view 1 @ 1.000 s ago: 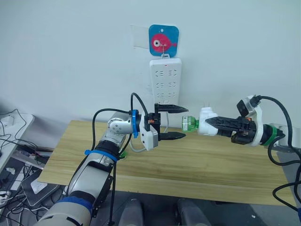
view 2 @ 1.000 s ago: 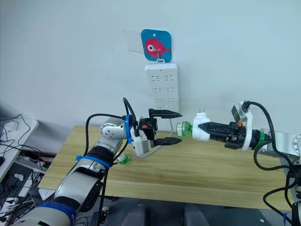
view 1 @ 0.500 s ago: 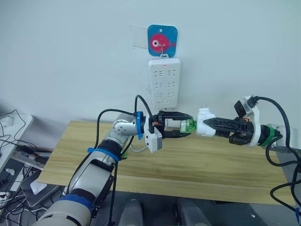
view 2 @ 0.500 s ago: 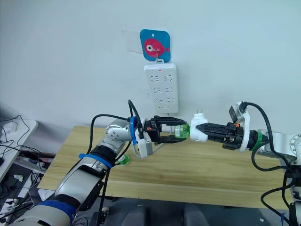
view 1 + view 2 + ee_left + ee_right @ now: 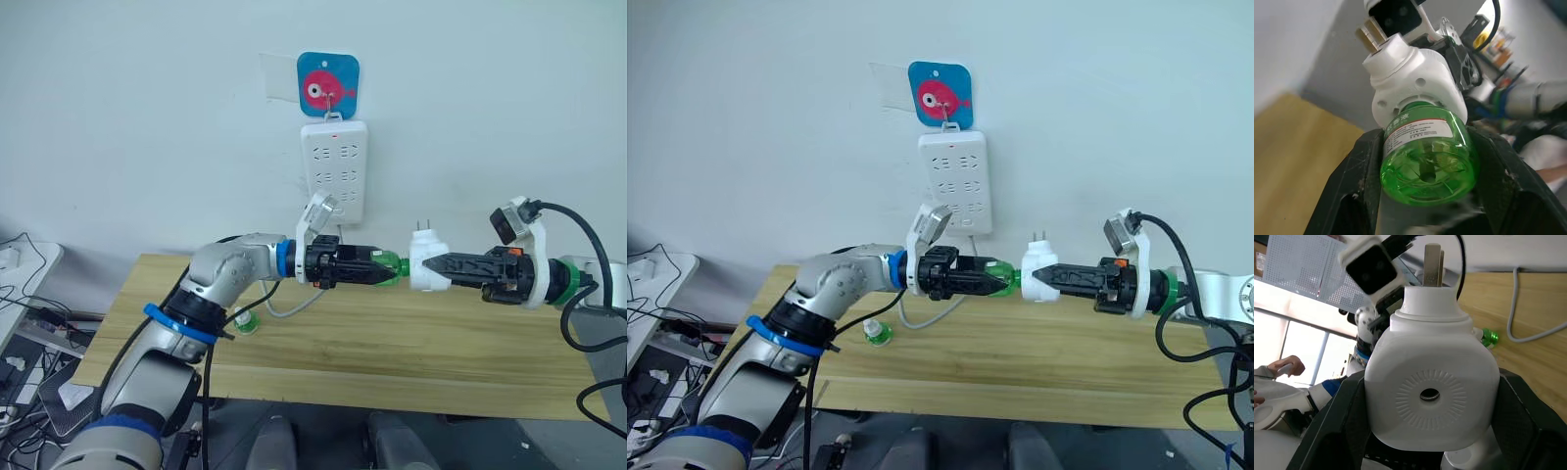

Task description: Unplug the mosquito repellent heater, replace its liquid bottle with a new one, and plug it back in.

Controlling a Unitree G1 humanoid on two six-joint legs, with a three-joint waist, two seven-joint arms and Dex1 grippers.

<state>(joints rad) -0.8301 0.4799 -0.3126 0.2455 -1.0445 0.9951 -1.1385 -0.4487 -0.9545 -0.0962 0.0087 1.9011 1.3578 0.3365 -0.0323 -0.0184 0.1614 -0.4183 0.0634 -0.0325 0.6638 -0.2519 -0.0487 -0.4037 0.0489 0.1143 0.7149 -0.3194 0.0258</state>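
Observation:
The white mosquito repellent heater (image 5: 427, 266) is held in the air over the table, prongs up, with my right gripper (image 5: 438, 264) shut on its sides. The green liquid bottle (image 5: 391, 267) sticks out of its underside toward my left arm. My left gripper (image 5: 389, 271) is shut on that bottle, and in the left wrist view the bottle (image 5: 1425, 147) sits between my black fingers (image 5: 1359, 166) under the heater (image 5: 1413, 78). The new one (image 5: 245, 323), green with a white cap, stands on the table beneath my left forearm.
A white power strip (image 5: 333, 171) hangs on the wall under a blue fish tag (image 5: 328, 86), its cable dropping to the wooden table (image 5: 411, 343). A person's hand (image 5: 1286, 364) shows far off in the right wrist view. Cables and a white stand lie at the far left.
My left gripper, open a second ago, moved right to the green bottle, rolled its wrist and shut on it. The right gripper kept the heater nearly still.

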